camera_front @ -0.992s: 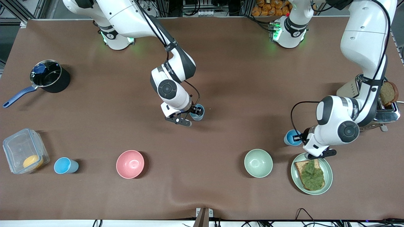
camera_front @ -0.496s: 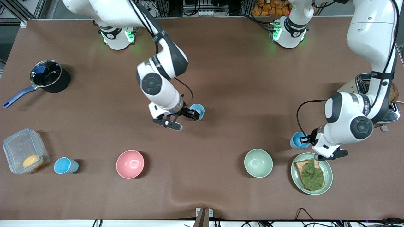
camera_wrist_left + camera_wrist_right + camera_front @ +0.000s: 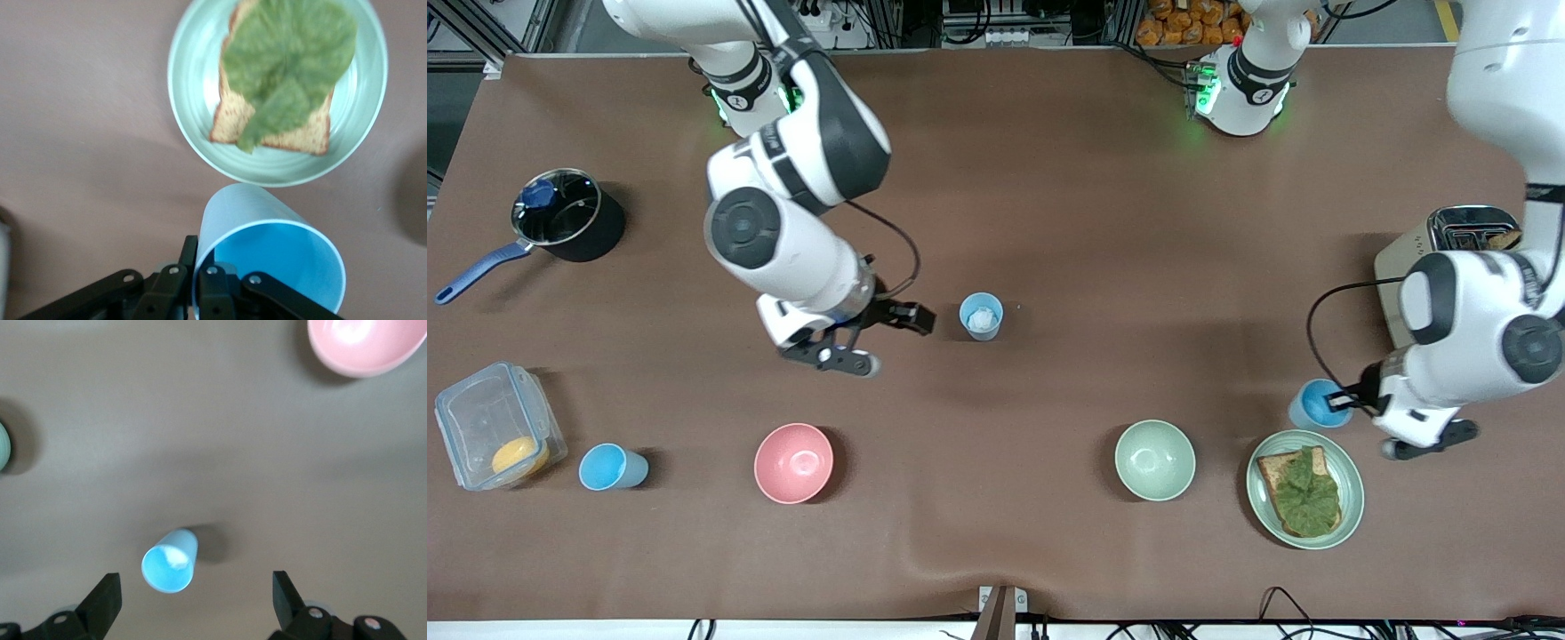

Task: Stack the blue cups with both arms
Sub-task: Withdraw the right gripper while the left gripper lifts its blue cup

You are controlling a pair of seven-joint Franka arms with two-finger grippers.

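Note:
The paler blue cup (image 3: 981, 316) with a white lump inside stands upright mid-table. It also shows in the right wrist view (image 3: 170, 560). My right gripper (image 3: 914, 318) is open and empty beside it, toward the right arm's end, and apart from it (image 3: 197, 600). My left gripper (image 3: 1343, 400) is shut on the rim of the brighter blue cup (image 3: 1312, 404). It holds that cup tilted over the table beside the green plate. In the left wrist view the fingers (image 3: 200, 280) pinch the cup's wall (image 3: 267, 253). A third blue cup (image 3: 609, 467) stands near the right arm's end.
A green plate (image 3: 1263, 516) with toast and lettuce, a green bowl (image 3: 1154, 460) and a pink bowl (image 3: 793, 462) lie nearer the camera. A toaster (image 3: 1414, 253) stands at the left arm's end. A black saucepan (image 3: 560, 218) and a clear box (image 3: 498, 436) are at the right arm's end.
My right gripper has drawn away from the paler cup toward the right arm's end; the cup stays put. My left gripper has carried the brighter cup toward the left arm's end.

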